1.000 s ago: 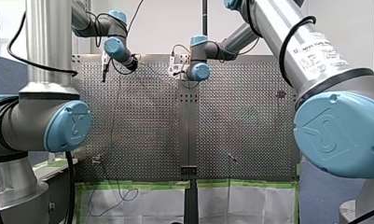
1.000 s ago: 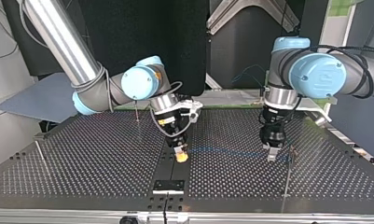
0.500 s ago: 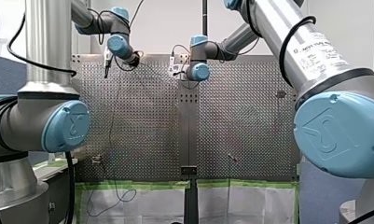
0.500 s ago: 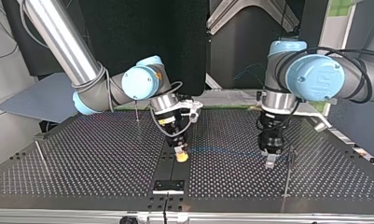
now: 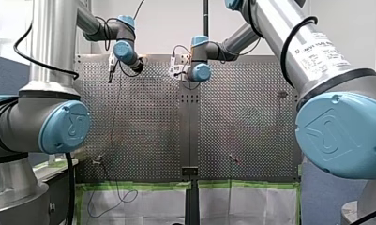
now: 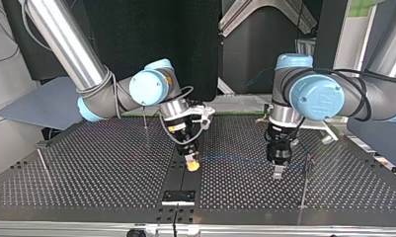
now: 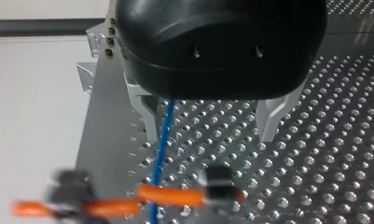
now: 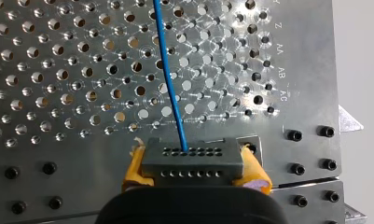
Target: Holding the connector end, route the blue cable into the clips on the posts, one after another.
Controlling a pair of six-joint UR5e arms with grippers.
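Observation:
The grey connector (image 8: 191, 156) sits between the yellow pads (image 8: 134, 170) of my right gripper (image 8: 192, 173), which is shut on it near the table's centre seam (image 6: 191, 165). From it the blue cable (image 8: 168, 70) runs across the plate (image 6: 240, 159) toward a thin post (image 6: 308, 163) at the top view's right. My left gripper (image 6: 277, 171) hangs low over that cable, just short of the post. In the left wrist view its metal fingers (image 7: 147, 116) stand wide apart, and the cable (image 7: 162, 140) passes between them, close to one finger. An orange clip (image 7: 168, 194) lies just ahead.
Two more thin posts (image 6: 145, 118) (image 6: 41, 160) stand at the top view's left. A black bracket (image 6: 178, 197) sits on the centre seam near the table's edge. In the front view, small posts (image 5: 97, 160) (image 5: 232, 158) stand near the plate's lower edge.
My left arm has slid along the cable toward the right gripper, away from the post at the top view's right. The right arm and the connector have stayed put.

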